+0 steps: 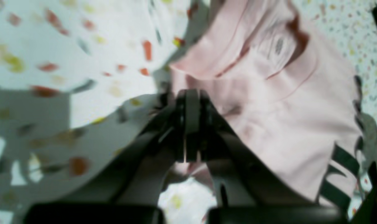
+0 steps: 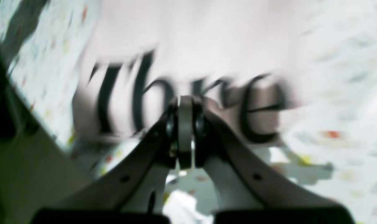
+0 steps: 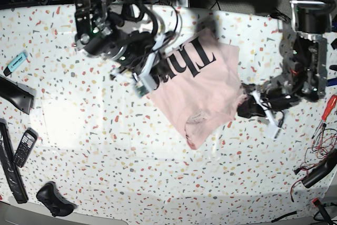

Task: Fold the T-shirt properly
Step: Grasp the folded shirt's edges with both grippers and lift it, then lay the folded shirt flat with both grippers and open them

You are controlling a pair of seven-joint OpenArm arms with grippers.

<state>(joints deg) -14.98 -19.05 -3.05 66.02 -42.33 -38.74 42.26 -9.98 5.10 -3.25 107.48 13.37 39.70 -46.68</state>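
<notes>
Left gripper [image 1: 188,124]: jaws clamped together, nipping the T-shirt's edge.
Right gripper [image 2: 186,130]: jaws pressed shut at the lettered hem; whether cloth is caught, cannot tell.
T-shirt [image 3: 202,90]: pale pink, spread between both arms; black lettering at 11 o'clock, collar at 6 o'clock.
Table [image 3: 105,156]: speckled; T-shirt lies right of centre.

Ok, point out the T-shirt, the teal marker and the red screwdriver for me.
T-shirt [image 3: 202,96]: base view, plain pink middle.
Teal marker [image 3: 17,62]: base view, mid-barrel, table's left edge.
Red screwdriver [image 3: 328,107]: base view, red handle, far right.
</notes>
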